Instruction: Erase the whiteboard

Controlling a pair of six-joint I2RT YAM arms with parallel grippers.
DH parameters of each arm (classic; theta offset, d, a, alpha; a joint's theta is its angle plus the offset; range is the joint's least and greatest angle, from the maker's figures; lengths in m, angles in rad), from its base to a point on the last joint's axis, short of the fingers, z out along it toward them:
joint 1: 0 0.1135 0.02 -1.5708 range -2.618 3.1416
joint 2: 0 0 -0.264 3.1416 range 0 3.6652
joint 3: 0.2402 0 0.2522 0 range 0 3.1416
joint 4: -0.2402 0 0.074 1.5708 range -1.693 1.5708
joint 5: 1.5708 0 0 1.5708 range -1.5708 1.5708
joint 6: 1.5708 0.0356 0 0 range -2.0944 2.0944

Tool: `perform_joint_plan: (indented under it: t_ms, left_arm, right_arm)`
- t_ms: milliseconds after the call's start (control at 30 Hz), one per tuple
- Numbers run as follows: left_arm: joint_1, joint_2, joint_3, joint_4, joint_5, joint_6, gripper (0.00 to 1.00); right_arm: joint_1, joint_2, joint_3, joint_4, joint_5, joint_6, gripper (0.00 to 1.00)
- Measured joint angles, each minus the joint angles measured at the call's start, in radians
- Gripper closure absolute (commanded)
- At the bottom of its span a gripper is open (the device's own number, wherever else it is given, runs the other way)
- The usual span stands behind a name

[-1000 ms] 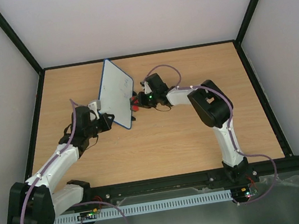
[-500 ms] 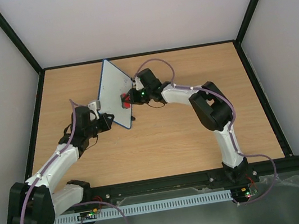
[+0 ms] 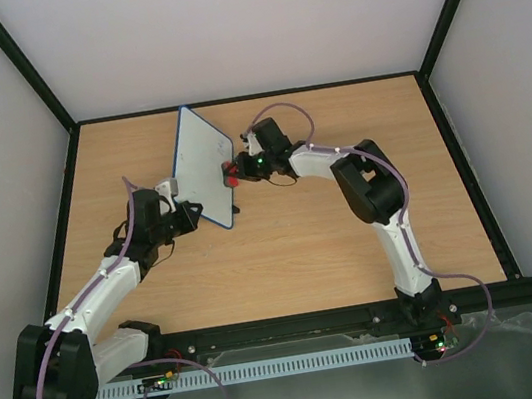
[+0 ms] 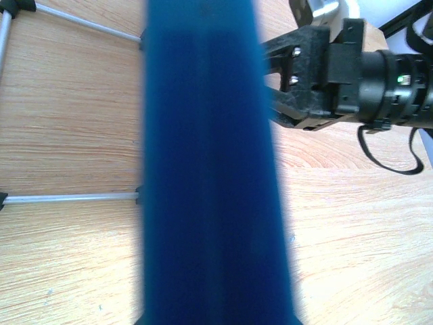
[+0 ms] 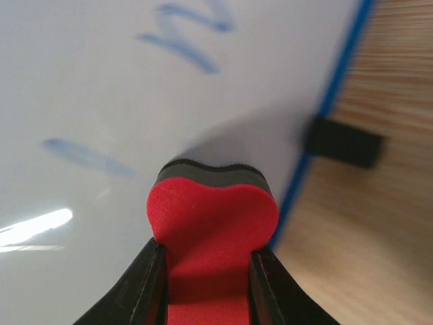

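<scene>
Two items and two grippers on one light wooden table (image 3: 305, 254).

Item 1: small rectangular whiteboard (image 3: 202, 167) with a white face and a dark blue rim. It stands tilted on edge in the upper centre-left of the top view. The left gripper (image 3: 191, 215) is pinched tight on its lower near corner. In the left wrist view the blurred blue rim fills the middle of the frame from top to bottom. Blue handwriting strokes (image 5: 181, 37) show at the top and left of the right wrist view. A small black foot (image 5: 344, 142) sits beside the rim at right.

Item 2: red foam eraser block (image 5: 212, 213) with a dark felt edge. It is clamped between the black fingers (image 5: 142, 288) of the right gripper (image 3: 232, 172). The felt edge is set against the white face, near the board's blue edge.
</scene>
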Motion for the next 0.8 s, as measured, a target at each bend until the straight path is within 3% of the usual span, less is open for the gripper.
perform_joint_plan:
  t_ms: [333, 800]
  left_arm:
    - [0.0, 0.0, 0.0, 0.0, 0.002, 0.005, 0.98]
    - [0.002, 0.0, 0.0, 0.001, 0.004, -0.007, 0.98]
  right_arm:
    - [-0.032, 0.044, 0.029, -0.055, 0.029, -0.023, 0.98]
    - [0.033, 0.01, 0.16, -0.094, -0.013, -0.03, 0.98]
